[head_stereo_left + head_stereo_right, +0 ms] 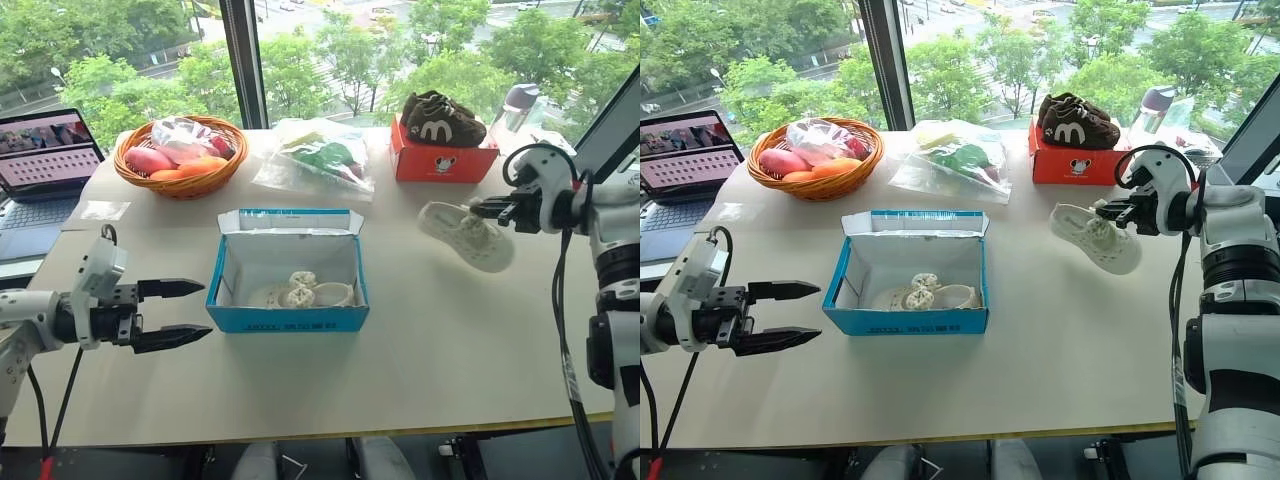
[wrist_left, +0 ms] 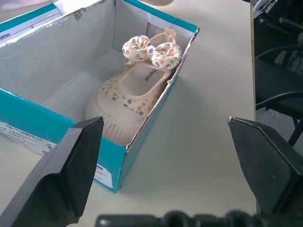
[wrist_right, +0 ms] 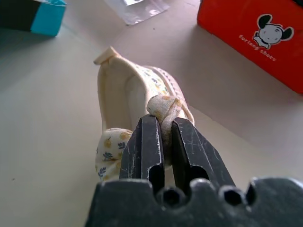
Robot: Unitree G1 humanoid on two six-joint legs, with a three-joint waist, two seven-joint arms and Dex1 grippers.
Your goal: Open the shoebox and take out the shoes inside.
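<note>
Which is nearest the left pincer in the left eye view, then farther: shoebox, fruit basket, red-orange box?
From the left pincer:
1. Shoebox, just beside it at table centre.
2. Fruit basket, at the far left by the window.
3. Red-orange box, at the far right.

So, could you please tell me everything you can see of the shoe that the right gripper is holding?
The shoe is a small cream-white slipper-like shoe of soft fabric with a faint floral speckle, a fabric bow and a pale sole. The right gripper pinches its bow, fingers nearly closed on the cloth. The shoe hangs tilted above the table, right of the open shoebox and in front of the red-orange box. Whether it touches the table is unclear.
</note>
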